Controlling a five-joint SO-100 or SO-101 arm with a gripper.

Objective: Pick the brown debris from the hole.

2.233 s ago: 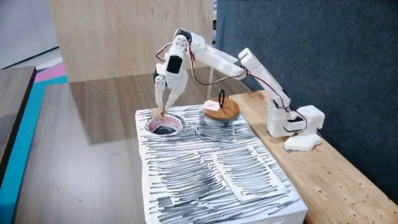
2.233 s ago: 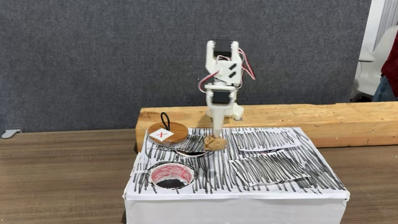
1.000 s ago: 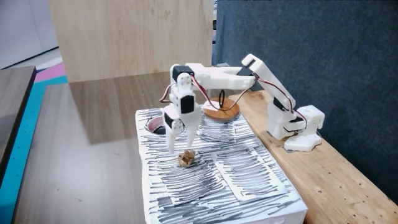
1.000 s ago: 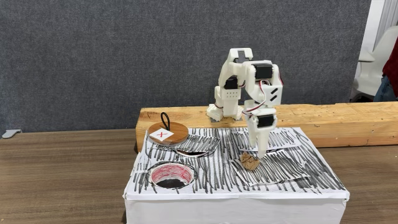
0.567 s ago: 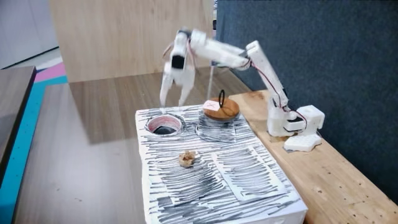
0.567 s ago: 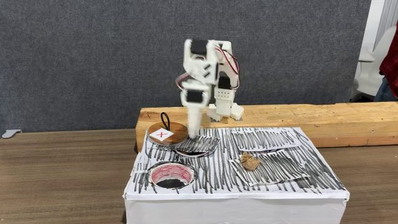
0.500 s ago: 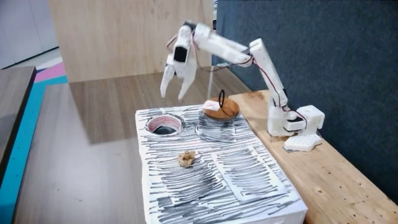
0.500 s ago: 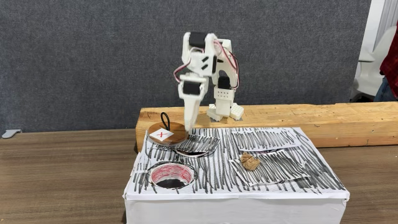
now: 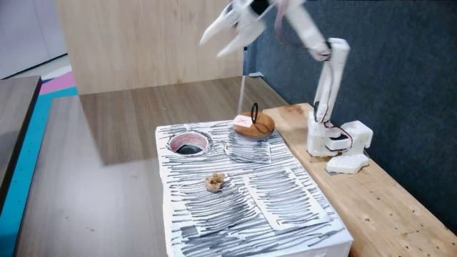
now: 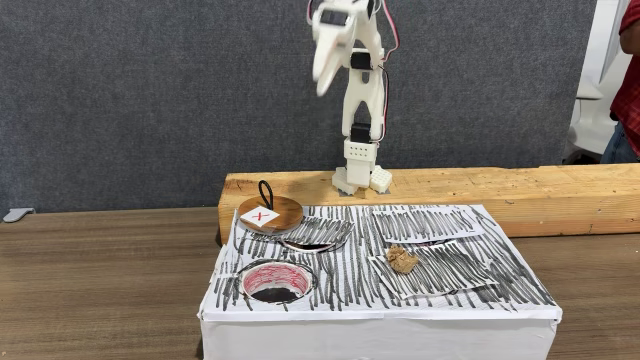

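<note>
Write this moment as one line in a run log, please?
gripper: raised high, open, empty | brown debris: on striped box top, out of hole | wooden disc: beside hole

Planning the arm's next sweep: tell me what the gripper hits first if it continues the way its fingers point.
Probably nothing near: the raised, blurred gripper points out past the striped box, clear of the hole and brown debris. Depth unclear.

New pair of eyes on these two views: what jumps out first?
The white arm reared up high, its gripper open and motion-blurred well above the box. Next, the box top, white and scribbled with black stripes, where the brown debris lies out in the open, apart from the hole with its pinkish rim. Behind it, a wooden disc with a black loop handle and a red X label sits on a grey-scribbled ring.
</note>
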